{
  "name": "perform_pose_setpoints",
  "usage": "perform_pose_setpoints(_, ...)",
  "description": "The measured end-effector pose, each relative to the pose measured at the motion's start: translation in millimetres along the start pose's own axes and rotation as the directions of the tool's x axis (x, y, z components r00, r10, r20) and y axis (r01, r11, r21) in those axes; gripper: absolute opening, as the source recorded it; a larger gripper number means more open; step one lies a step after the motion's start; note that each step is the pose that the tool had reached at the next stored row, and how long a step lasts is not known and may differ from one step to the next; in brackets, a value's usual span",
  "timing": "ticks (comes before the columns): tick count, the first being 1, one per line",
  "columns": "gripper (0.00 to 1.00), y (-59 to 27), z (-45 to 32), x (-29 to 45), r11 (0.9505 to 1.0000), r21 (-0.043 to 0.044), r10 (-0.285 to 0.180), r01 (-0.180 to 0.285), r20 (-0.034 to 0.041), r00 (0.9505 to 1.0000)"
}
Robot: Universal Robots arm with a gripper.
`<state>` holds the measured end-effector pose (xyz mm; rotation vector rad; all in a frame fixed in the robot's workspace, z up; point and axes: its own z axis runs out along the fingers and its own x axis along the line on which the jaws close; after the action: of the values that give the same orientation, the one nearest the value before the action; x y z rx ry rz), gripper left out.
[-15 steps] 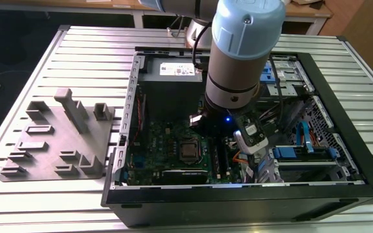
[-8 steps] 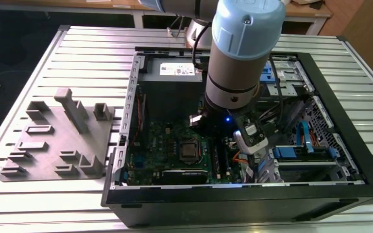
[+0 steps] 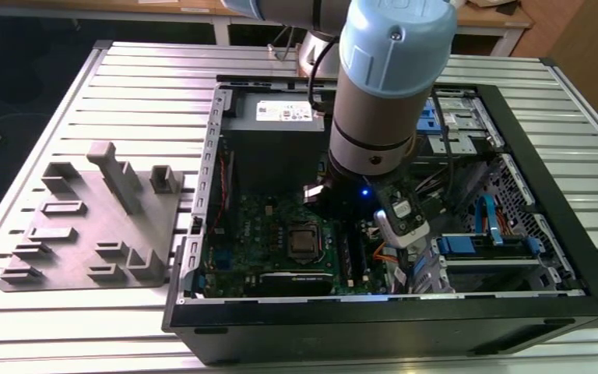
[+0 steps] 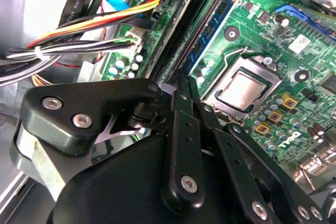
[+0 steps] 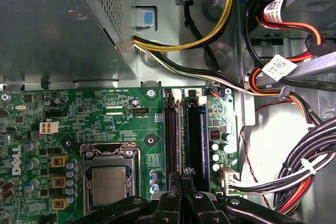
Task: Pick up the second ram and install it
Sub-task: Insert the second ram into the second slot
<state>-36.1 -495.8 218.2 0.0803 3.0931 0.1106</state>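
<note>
The second ram (image 4: 211, 32), a dark blue board with small chips, stands on edge among the long black slot rails (image 5: 170, 135) of the green motherboard (image 5: 79, 114). My gripper (image 4: 185, 90) is shut, its thin black fingers pressed together right at the near end of that stick. I cannot tell whether they touch it. In the first wrist view the gripper (image 5: 182, 174) sits at the end of the slot bank, in line with the strip between two rails. In the exterior view my arm (image 3: 382, 101) reaches down into the open computer case (image 3: 548, 257).
The grey power supply (image 5: 52, 30) borders the board. The processor socket (image 5: 108, 182) lies beside the slots. Cable bundles (image 5: 294, 177) crowd the slots' other side. Blue-tabbed drive bays (image 3: 486, 241) fill the case's right. A grey parts fixture (image 3: 91, 226) rests on the slatted table.
</note>
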Motion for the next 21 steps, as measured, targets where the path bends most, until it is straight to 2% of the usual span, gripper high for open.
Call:
perform_pose_setpoints(12,0.09,-0.2,2.4,0.3,1.0,0.0004,0.0,0.0,0.0,1.0)
perform_pose_setpoints(13,0.1,-0.3,2.5,0.4,1.0,0.0003,0.0,0.0,0.0001,1.0)
perform_pose_setpoints(14,0.16,-0.2,2.6,0.4,1.0,-0.0003,0.0,0.0,0.0001,1.0)
perform_pose_setpoints(15,0.16,-0.2,2.6,0.4,1.0,-0.0003,0.0,0.0,0.0001,1.0)
perform_pose_setpoints(16,0.23,-0.2,2.6,0.4,1.0,-0.0003,0.0,0.0,0.0001,1.0)
perform_pose_setpoints(21,0.23,-0.1,2.3,0.3,1.0,0.0,0.0,0.0,0.0,1.0)
